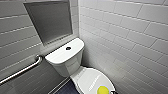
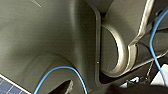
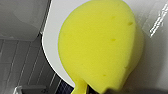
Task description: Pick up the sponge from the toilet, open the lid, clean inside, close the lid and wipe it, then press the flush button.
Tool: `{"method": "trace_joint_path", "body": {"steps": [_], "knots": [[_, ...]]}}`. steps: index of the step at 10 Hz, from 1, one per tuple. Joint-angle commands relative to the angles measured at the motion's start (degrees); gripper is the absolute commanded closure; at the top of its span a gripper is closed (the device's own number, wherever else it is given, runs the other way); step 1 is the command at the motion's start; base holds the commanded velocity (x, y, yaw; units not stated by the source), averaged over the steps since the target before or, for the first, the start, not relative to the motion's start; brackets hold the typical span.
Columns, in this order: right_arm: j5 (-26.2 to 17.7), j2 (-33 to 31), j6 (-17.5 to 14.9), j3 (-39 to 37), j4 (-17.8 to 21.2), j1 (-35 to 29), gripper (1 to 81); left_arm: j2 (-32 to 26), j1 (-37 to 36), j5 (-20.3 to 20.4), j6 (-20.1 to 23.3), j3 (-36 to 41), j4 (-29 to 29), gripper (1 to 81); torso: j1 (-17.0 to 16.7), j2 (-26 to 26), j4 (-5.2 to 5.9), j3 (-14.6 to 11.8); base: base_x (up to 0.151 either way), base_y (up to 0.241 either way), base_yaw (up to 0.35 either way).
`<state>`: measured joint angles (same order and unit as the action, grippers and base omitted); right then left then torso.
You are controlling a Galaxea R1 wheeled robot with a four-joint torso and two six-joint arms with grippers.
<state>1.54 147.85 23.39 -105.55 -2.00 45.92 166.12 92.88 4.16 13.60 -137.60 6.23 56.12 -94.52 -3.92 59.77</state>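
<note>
Early stage, judging by the layout: the sponge (image 1: 103, 89) is held over the closed lid (image 1: 87, 78) of the toilet (image 1: 65, 60). The right claw (image 1: 114, 92) is holding it. Opening, cleaning, wiping and the flush button (image 1: 68, 48) apparently remain.

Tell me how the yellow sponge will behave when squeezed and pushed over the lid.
The sponge likely squashes easily: one edge looks pinched narrow. Its pitted foam suggests it is light for its size. The lid looks glossy, so it may slide readily.
</note>
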Motion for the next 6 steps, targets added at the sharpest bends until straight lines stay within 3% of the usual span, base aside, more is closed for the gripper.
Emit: {"method": "trace_joint_path", "body": {"steps": [1, 4, 6], "knots": [[-1.1, -14.28, 0.16, 18.52, 0.06, -7.82, 81.1, -2.09, 0.07, -4.68, 0.28, 4.86, 0.19, 1.0, 0.0, 0.0, 0.0, 0.0, 0.0, 0.0, 0.0], [-1.1, -26.95, 0.34, 28.74, 0.51, -4.05, 81.1, -12.37, -3.17, -4.6, 0.37, 21.9, 0.27, 1.0, 0.0, 0.0, 0.0, 0.0, 0.0, 0.0, 0.0], [-0.58, -29.86, 0.34, 27.34, 0.25, 3.68, 81.1, -19.41, -6.95, -4.6, 0.28, 31.67, 0.45, 1.0, 0.0, 0.0, 0.0, 0.0, 0.0, 0.0, 0.0]]}}
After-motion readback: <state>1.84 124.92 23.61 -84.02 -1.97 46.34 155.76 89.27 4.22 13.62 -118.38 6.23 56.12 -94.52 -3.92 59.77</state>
